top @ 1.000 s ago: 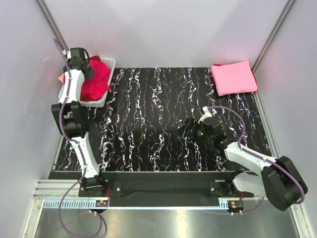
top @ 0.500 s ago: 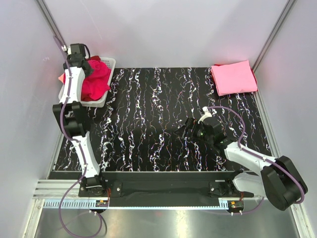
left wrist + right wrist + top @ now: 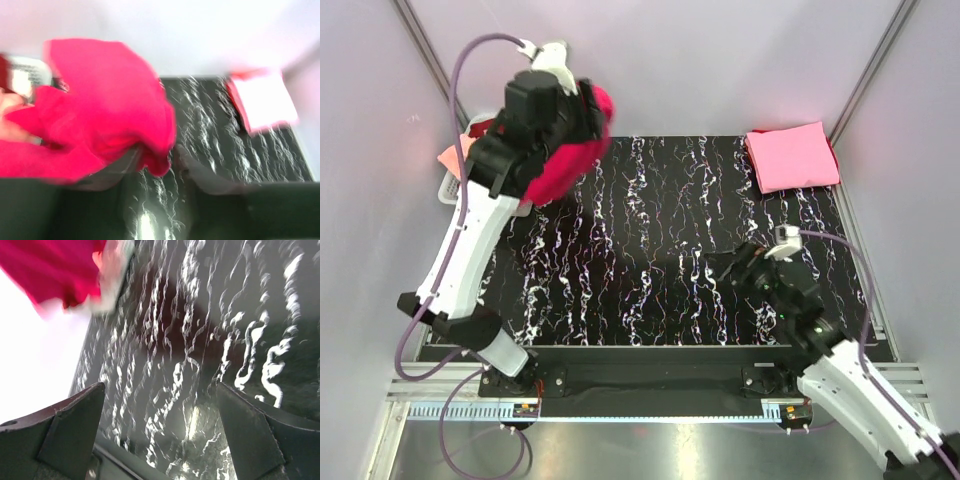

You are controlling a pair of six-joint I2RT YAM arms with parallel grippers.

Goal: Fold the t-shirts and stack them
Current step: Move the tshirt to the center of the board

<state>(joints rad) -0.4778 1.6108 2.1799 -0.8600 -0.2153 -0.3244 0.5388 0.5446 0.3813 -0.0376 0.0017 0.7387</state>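
My left gripper [image 3: 578, 125] is raised high over the mat's far left and is shut on the crimson-red t-shirt [image 3: 560, 160], which hangs bunched from it. In the left wrist view the red cloth [image 3: 100, 105] drapes over and between the fingers [image 3: 117, 165]; that view is blurred. A folded light pink t-shirt [image 3: 792, 157] lies at the far right corner, and it also shows in the left wrist view [image 3: 262, 100]. A peach t-shirt [image 3: 450, 157] shows at the basket. My right gripper [image 3: 735, 270] hangs open and empty over the mat [image 3: 160, 405]. A maroon shirt is in view in the basket.
The white slotted basket [image 3: 455, 188] stands at the far left, mostly hidden behind my left arm. The black marbled mat [image 3: 650, 230] covers the table. Grey walls close in the back and both sides. The red shirt also shows far off in the right wrist view [image 3: 55, 270].
My left arm has lifted the crimson-red shirt up out of the basket and swung it right, toward the mat. My right arm has pulled back and risen a little to the right.
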